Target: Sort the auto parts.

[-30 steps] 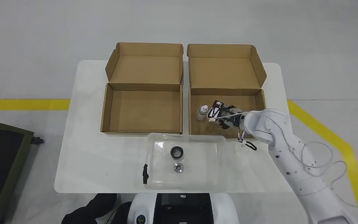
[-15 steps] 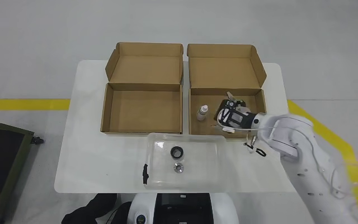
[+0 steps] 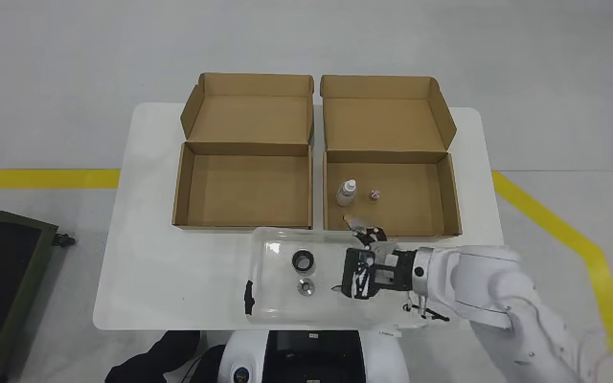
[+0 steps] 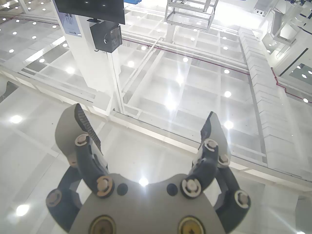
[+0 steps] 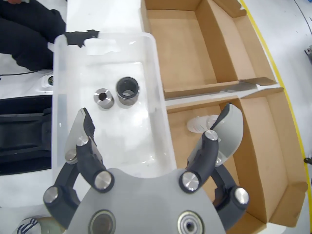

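Observation:
A clear plastic bin (image 3: 273, 251) at the table's near edge holds a black bushing (image 3: 304, 259) and a silver collet (image 3: 306, 286). My right gripper (image 3: 351, 275) hovers open over the bin's right end with nothing between its fingers. In the right wrist view the bushing (image 5: 127, 91) and the collet (image 5: 103, 97) lie ahead of the open gripper (image 5: 156, 115), inside the bin (image 5: 156, 57). The right cardboard box (image 3: 421, 215) holds a white bottle (image 3: 346, 192) and a small round part (image 3: 375, 192). My left gripper (image 4: 146, 122) is open and points at the ceiling.
The left cardboard box (image 3: 244, 190) stands open beside the right one, both with lids folded back. The boxes sit just behind the bin on the white table (image 3: 153, 239). Bare table lies to the left and right of the bin.
My right gripper has moved from above the right box back toward me, to the bin's right end. A small round part now lies in the right box beside the bottle.

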